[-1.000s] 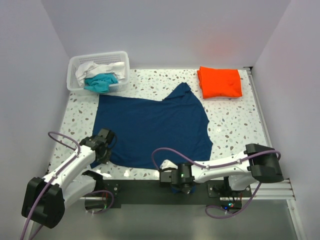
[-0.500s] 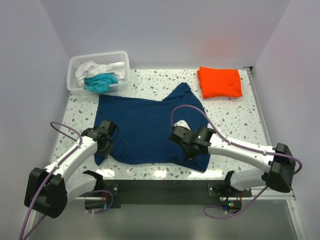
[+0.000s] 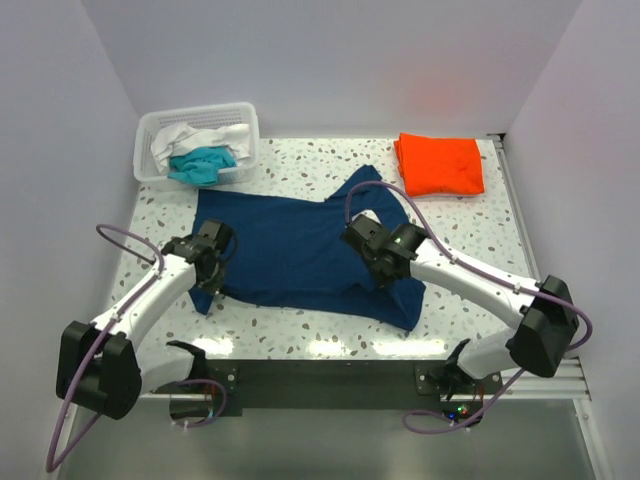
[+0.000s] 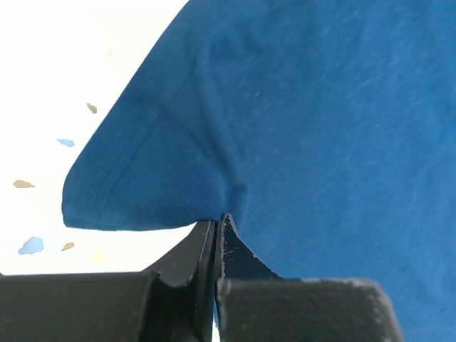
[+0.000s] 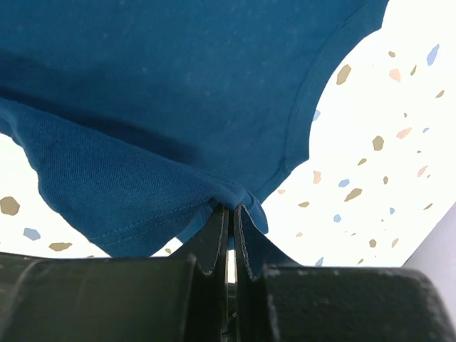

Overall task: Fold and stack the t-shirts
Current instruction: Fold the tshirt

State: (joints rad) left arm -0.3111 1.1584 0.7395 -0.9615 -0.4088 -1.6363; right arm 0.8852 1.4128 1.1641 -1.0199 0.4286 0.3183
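The navy t-shirt (image 3: 290,250) lies across the middle of the table, its near edge lifted and carried back over itself. My left gripper (image 3: 208,262) is shut on its left hem; the left wrist view shows the jaws (image 4: 216,224) pinching the blue cloth (image 4: 313,128). My right gripper (image 3: 378,252) is shut on the right hem, with the cloth (image 5: 142,92) draped from the closed jaws (image 5: 231,208). A folded orange t-shirt (image 3: 440,165) lies at the back right. The teal t-shirt (image 3: 203,165) and the white t-shirt (image 3: 190,135) sit crumpled in the basket.
The white slatted basket (image 3: 245,125) stands at the back left corner. Walls close in the table on the left, back and right. Speckled tabletop (image 3: 300,330) shows along the near edge and on the right (image 3: 470,230).
Both grippers have carried the navy shirt's near hem away from the front edge toward the back. The right arm swung from the near edge out over the shirt.
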